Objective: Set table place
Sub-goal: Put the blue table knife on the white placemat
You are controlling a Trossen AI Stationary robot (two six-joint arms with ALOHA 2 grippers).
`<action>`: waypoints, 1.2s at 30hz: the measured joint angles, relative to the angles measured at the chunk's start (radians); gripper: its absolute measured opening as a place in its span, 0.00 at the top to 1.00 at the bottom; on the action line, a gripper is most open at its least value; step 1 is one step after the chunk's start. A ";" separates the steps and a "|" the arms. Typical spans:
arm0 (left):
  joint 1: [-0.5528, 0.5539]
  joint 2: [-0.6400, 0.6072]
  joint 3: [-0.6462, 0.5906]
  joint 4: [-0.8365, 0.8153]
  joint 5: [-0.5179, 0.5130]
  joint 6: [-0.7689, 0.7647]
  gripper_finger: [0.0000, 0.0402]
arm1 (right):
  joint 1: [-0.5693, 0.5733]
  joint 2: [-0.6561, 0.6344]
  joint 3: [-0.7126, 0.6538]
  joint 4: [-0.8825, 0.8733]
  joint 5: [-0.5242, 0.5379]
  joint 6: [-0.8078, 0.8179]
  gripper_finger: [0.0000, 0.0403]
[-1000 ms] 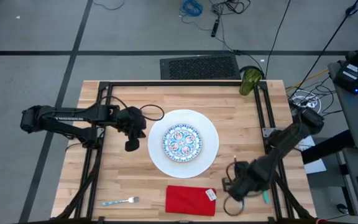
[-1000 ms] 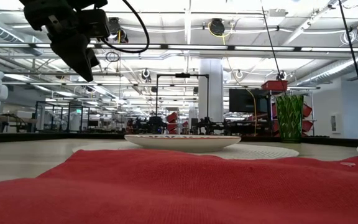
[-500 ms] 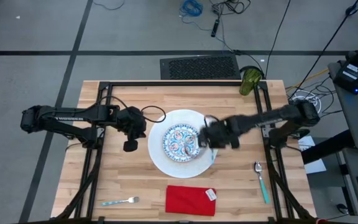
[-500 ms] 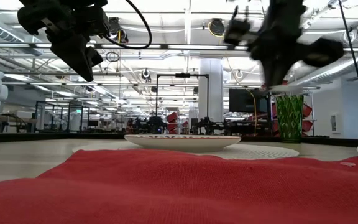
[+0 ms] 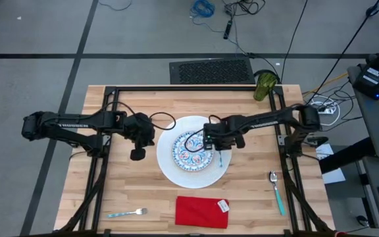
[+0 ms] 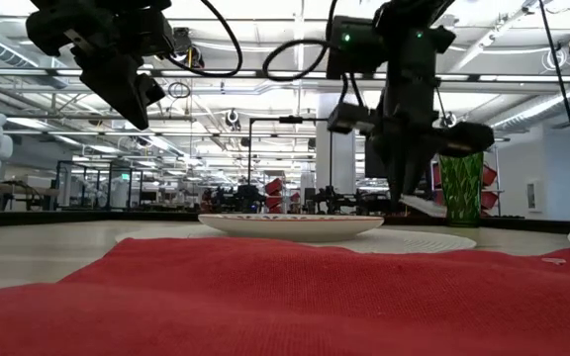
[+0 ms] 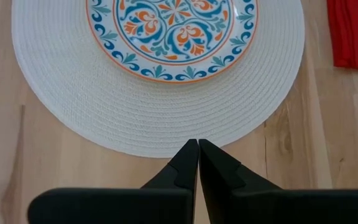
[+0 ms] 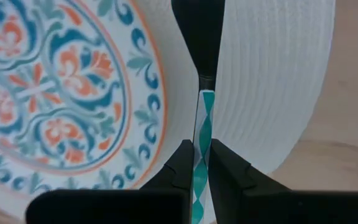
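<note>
Right hand (image 5: 220,146) at frame centre pinches a teal-handled knife (image 8: 201,140) over the white placemat (image 5: 224,141), likely placing it beside; left hand (image 7: 198,163) closed, empty.

Open wood along the near edge, crowded middle.
Bare table (image 5: 262,191) between red napkin (image 5: 201,212) and spoon (image 5: 276,193); centre blocked by white placemat (image 5: 224,168) and right gripper (image 5: 220,147).

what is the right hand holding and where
The right hand holds a knife by its teal-patterned handle, over the white placemat. The left hand holds nothing.
</note>
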 joint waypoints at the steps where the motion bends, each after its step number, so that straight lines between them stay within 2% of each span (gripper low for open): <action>1: 0.000 0.000 0.000 0.001 0.000 0.000 1.00 | -0.004 0.010 0.000 0.003 0.001 -0.008 0.97; 11: 0.000 0.000 0.000 0.001 0.000 -0.007 1.00 | -0.020 0.087 0.000 0.062 -0.044 0.001 0.97; 29: 0.000 0.000 0.000 0.002 0.000 -0.007 1.00 | 0.002 0.090 0.000 0.035 -0.070 0.063 0.97; 36: 0.000 0.000 0.000 0.002 0.000 -0.007 1.00 | 0.002 0.090 0.000 0.045 -0.067 0.068 0.92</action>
